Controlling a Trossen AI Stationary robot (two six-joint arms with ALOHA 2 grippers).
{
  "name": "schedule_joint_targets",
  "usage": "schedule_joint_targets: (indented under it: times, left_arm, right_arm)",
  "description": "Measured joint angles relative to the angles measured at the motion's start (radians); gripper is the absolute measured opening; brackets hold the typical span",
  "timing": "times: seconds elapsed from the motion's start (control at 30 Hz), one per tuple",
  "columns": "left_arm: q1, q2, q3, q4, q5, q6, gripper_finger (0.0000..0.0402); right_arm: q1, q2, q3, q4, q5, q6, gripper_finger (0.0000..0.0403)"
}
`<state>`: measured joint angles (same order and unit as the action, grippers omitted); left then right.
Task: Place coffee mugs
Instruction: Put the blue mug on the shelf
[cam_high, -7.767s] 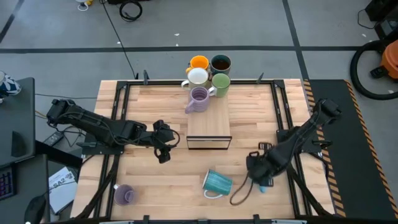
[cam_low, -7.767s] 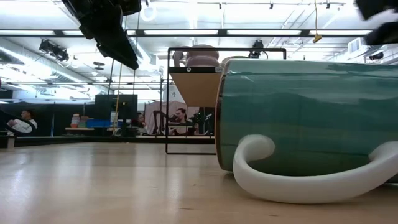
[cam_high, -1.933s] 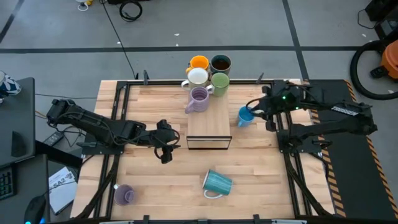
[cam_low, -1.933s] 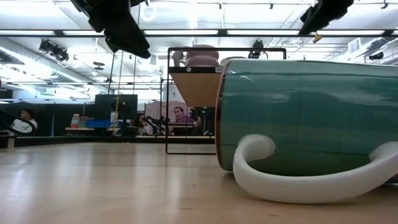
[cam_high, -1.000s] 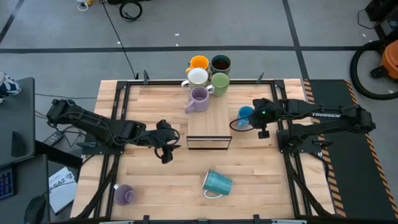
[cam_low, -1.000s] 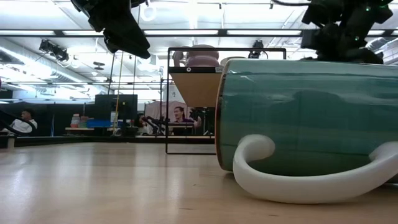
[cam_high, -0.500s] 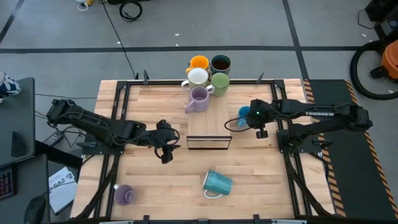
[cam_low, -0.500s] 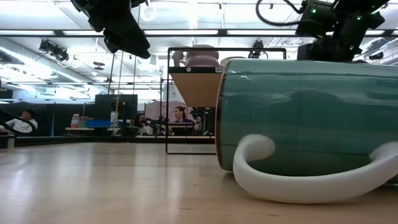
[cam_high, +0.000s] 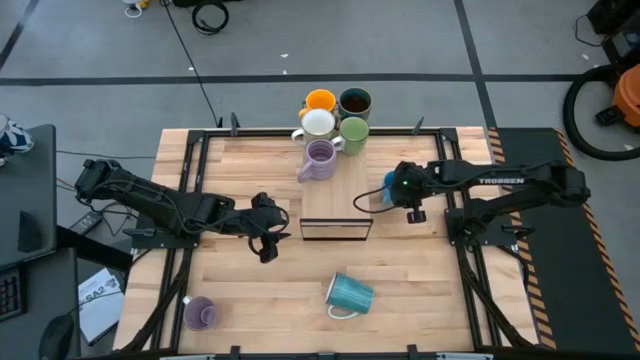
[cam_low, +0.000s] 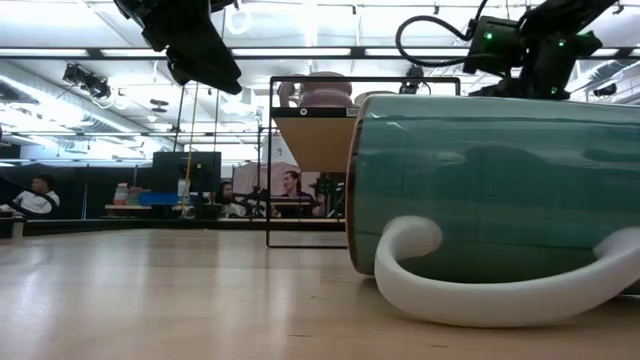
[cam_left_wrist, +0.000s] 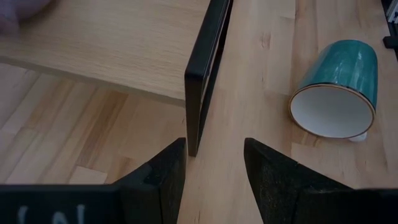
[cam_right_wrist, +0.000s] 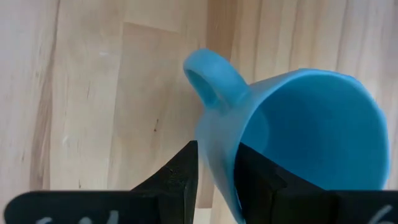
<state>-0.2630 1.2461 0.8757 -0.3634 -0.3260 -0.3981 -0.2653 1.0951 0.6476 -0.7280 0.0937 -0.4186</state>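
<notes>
high view: right gripper (cam_high: 388, 193) straddles blue mug's wall beside raised shelf (cam_high: 336, 195).

Grey floor (cam_high: 400, 40) around wooden table (cam_high: 250, 160), ceiling strip lights (cam_low: 300, 52) overhead

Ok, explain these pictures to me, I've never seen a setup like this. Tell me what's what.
Two robot arms work at a wooden table. One camera looks down from above, one sits at tabletop height, and one rides on each wrist. The right claw straddles the wall of a bright blue mug, which stands beside a small wooden shelf. The left claw waits open near the shelf. A teal mug lies on its side, a lilac mug stands near a corner, and five mugs cluster at the far edge.
</notes>
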Motion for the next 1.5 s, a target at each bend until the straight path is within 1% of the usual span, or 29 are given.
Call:
schedule_joint_targets:
  times: [0.1, 0.2, 0.43, 0.6, 0.7, 0.87, 0.97, 1.13, 1.3, 1.5]
  left_arm:
    - [0.0, 0.0, 0.0, 0.0, 0.0, -0.001, 0.0169]
    - [0.0, 0.0, 0.0, 0.0, 0.0, -0.001, 0.0169]
    - [0.0, 0.0, 0.0, 0.0, 0.0, -0.002, 0.0169]
    - [0.0, 0.0, 0.0, 0.0, 0.0, -0.002, 0.0169]
    - [0.0, 0.0, 0.0, 0.0, 0.0, -0.003, 0.0169]
    - [0.0, 0.0, 0.0, 0.0, 0.0, -0.003, 0.0169]
    - [0.0, 0.0, 0.0, 0.0, 0.0, -0.003, 0.0169]
    - [0.0, 0.0, 0.0, 0.0, 0.0, -0.003, 0.0169]
    - [0.0, 0.0, 0.0, 0.0, 0.0, -0.002, 0.0169]
    - [0.0, 0.0, 0.0, 0.0, 0.0, -0.001, 0.0169]
  right_arm:
    - [0.0, 0.015, 0.0, 0.001, 0.001, 0.0, 0.01]
    - [0.0, 0.025, 0.0, 0.003, 0.001, 0.0, 0.0091]
    - [0.001, 0.033, -0.001, 0.015, -0.002, 0.0, 0.0034]
    - [0.003, 0.033, 0.0, 0.033, 0.001, 0.001, 0.0031]
    - [0.011, 0.033, 0.03, 0.008, 0.0, 0.001, 0.0031]
    - [0.021, 0.033, 0.149, -0.133, 0.018, 0.007, 0.0031]
    - [0.021, 0.032, 0.248, -0.249, 0.027, 0.026, 0.0031]
    - [0.021, 0.032, 0.427, -0.384, 0.028, 0.075, 0.0031]
    - [0.021, 0.031, 0.577, -0.425, 0.029, 0.087, 0.0032]
    - [0.022, 0.031, 0.681, -0.427, 0.029, 0.086, 0.0033]
